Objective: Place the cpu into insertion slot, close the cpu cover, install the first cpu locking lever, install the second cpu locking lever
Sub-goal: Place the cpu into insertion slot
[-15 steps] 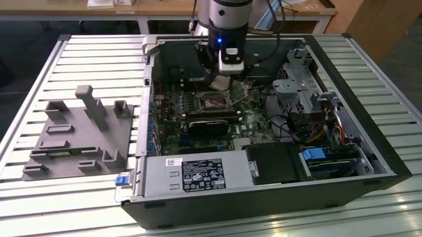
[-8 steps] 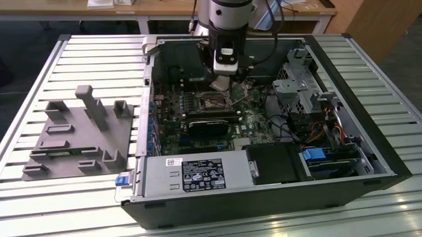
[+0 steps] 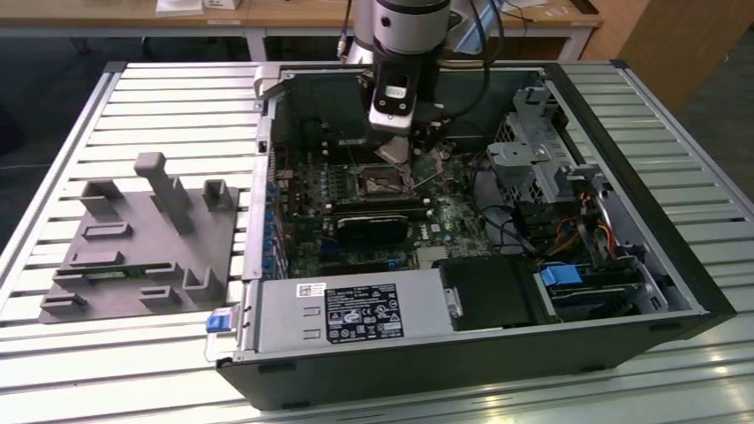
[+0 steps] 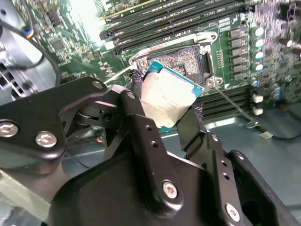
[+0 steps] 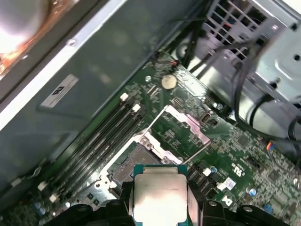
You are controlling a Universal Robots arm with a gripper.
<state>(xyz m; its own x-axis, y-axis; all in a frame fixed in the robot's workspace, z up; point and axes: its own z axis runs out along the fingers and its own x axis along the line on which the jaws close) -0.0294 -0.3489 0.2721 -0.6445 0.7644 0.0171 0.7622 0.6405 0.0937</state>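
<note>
The gripper [image 4: 165,104] is pinching the cpu [image 4: 171,89] by two opposite edges between its black fingers [image 4: 141,122], with the silvery metal top facing the camera and a teal border showing around it. In the first wrist view the same cpu [image 5: 159,197] is sitting between the finger ends of the gripper [image 5: 160,203]. The chip is hanging just in front of the insertion slot [image 4: 187,57], slightly turned against the socket's square and not seated in it; whether one corner is touching the rim cannot be told. The insertion slot [image 5: 133,164] is lying open, its dark pin field showing. The cpu cover [image 5: 192,125] is standing swung back beyond the slot, green board showing through its window. A thin wire lever [image 4: 233,104] is running out from one corner of the socket across the board. Long black memory slots [image 4: 164,19] are lying just past the socket, and a coin battery [image 5: 168,82] is sitting farther along the board. In the exterior view the gripper [image 3: 395,152] is reaching down into the open computer case [image 3: 659,265], just over the insertion slot [image 3: 383,181]. A grey fixture [image 3: 141,238] is resting on the slatted table [image 3: 94,371], towards the exterior view's left of the case.
</note>
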